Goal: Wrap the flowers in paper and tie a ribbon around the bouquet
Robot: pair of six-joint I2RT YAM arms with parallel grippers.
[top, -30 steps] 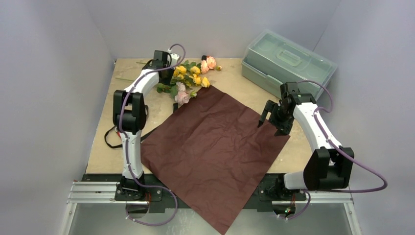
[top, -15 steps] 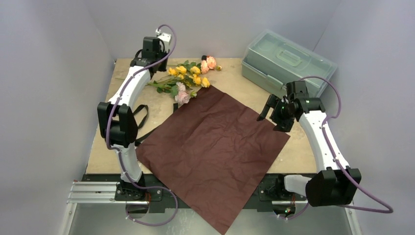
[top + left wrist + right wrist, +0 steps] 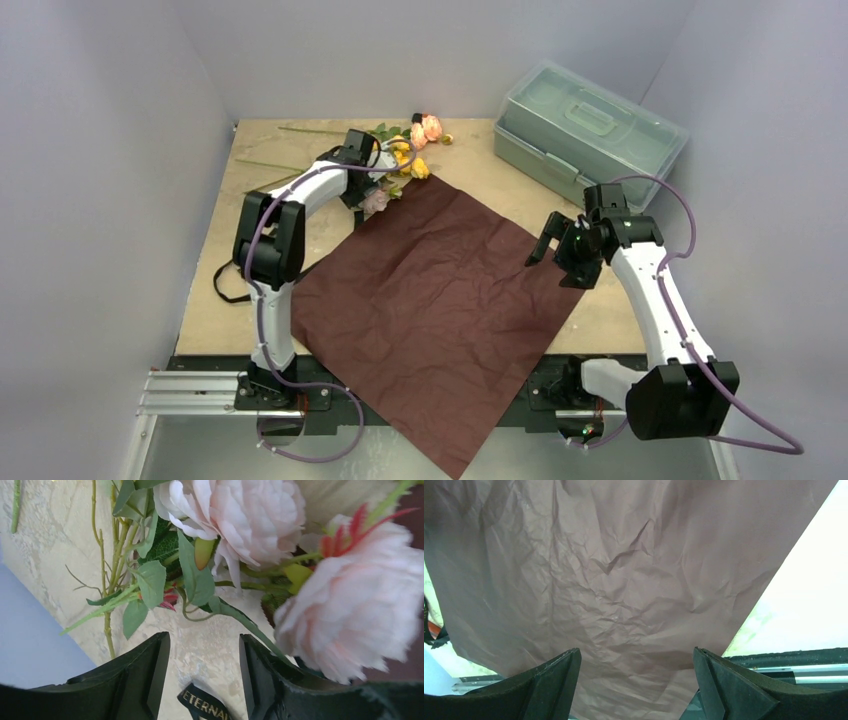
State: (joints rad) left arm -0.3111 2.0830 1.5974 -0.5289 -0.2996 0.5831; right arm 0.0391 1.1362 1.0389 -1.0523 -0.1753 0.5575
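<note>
Left end effector (image 3: 202,639) stands half open, empty, facing pink and yellow artificial flowers (image 3: 240,520). Right end effector (image 3: 635,652) hangs wide open, empty, over crinkled maroon paper sheet (image 3: 624,580).

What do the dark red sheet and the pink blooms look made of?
Dark red sheet: thin matte paper, judging by its fine crinkles and sharp creases. Pink blooms: probably fabric, artificial; the petals look soft, matte and densely layered.
</note>
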